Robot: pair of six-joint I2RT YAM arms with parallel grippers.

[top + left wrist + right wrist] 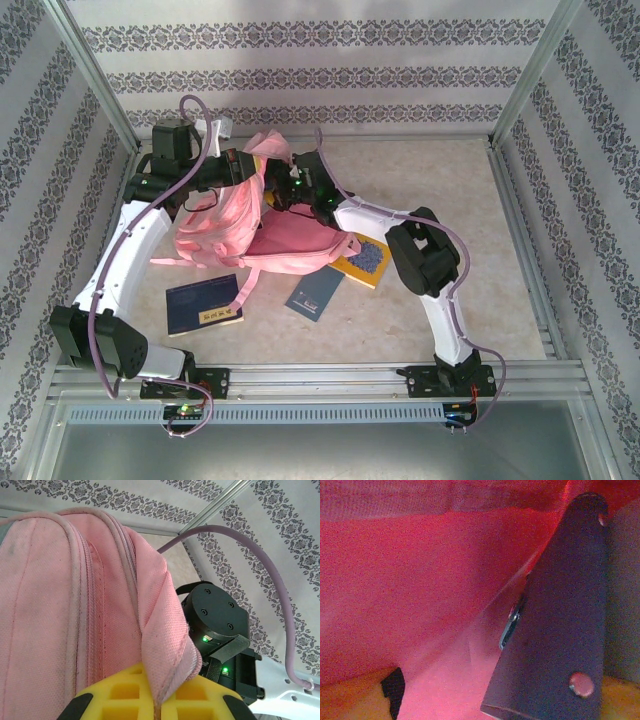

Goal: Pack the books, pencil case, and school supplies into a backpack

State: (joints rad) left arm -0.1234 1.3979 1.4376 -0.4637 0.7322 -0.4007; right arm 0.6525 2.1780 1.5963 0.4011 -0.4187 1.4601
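The pink backpack (262,232) lies at the back left of the table with its mouth held up at the back. My left gripper (159,711) is shut on the edge of the backpack's (60,605) opening. My right gripper (500,711) is inside the backpack (420,580), jaws wide apart. Between them stands a flat oblong pouch with a rounded corner and round studs (560,630), apparently the pencil case, dark in the red light. Three books lie in front: navy with a yellow label (203,305), a grey-blue one (315,293), and yellow (364,261). The school supplies are out of view.
The right arm's wrist (215,615) sits close beside the held flap. A purple cable (270,570) loops over it. Patterned walls and metal rails (520,200) box in the table. Bare tabletop (460,200) lies to the right of the backpack.
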